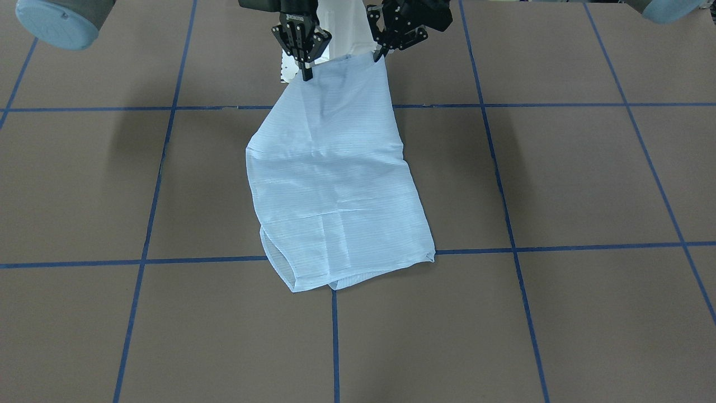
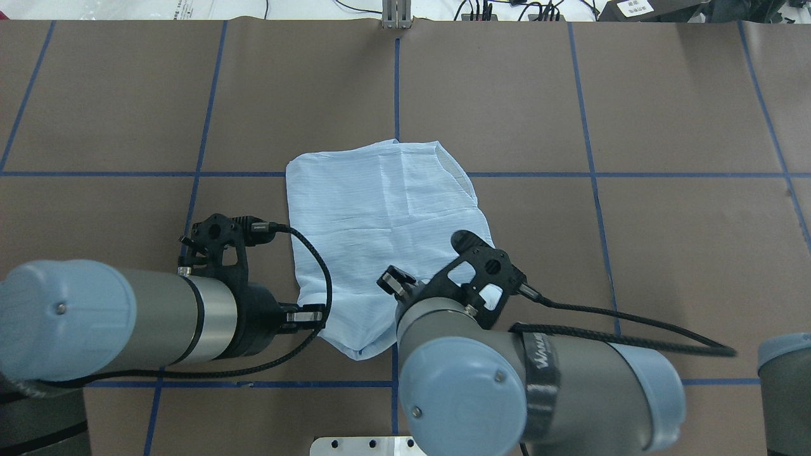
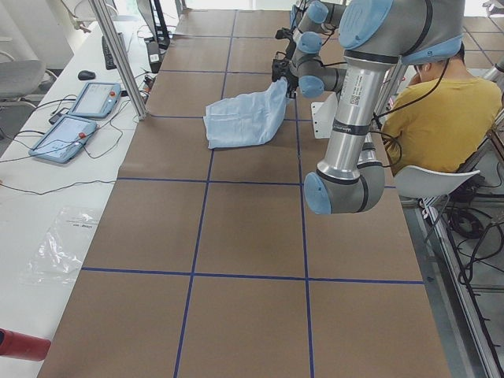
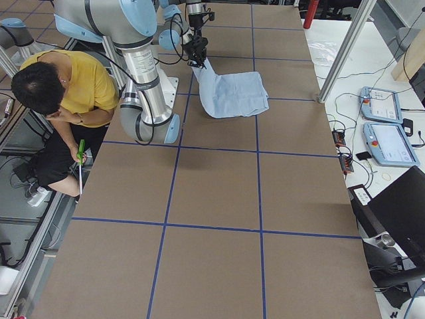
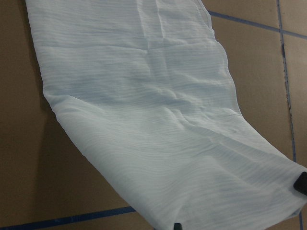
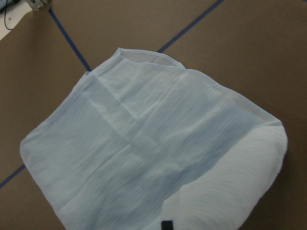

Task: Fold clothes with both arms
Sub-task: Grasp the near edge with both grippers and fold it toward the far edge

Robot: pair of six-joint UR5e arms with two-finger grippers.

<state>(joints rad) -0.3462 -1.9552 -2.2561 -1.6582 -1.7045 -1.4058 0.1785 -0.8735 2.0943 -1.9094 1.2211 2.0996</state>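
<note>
The pale-blue shirt [image 1: 335, 184] lies folded into a long panel on the brown table, its far end flat and its near end lifted toward the robot. My left gripper [image 1: 381, 54] is shut on one lifted corner. My right gripper [image 1: 306, 74] is shut on the other corner, a short way apart. The shirt also shows in the overhead view [image 2: 380, 215], where the arms hide part of the cloth. The left wrist view [image 5: 153, 120] and the right wrist view [image 6: 144, 143] show cloth sloping down from the fingers to the table.
The white mounting base [image 1: 291, 67] stands just behind the grippers. A person in yellow [image 4: 66, 86] sits behind the robot. Control tablets [image 3: 79, 118] lie on a side bench beyond a metal post [image 3: 118, 55]. Blue tape lines [image 1: 335, 336] grid the table.
</note>
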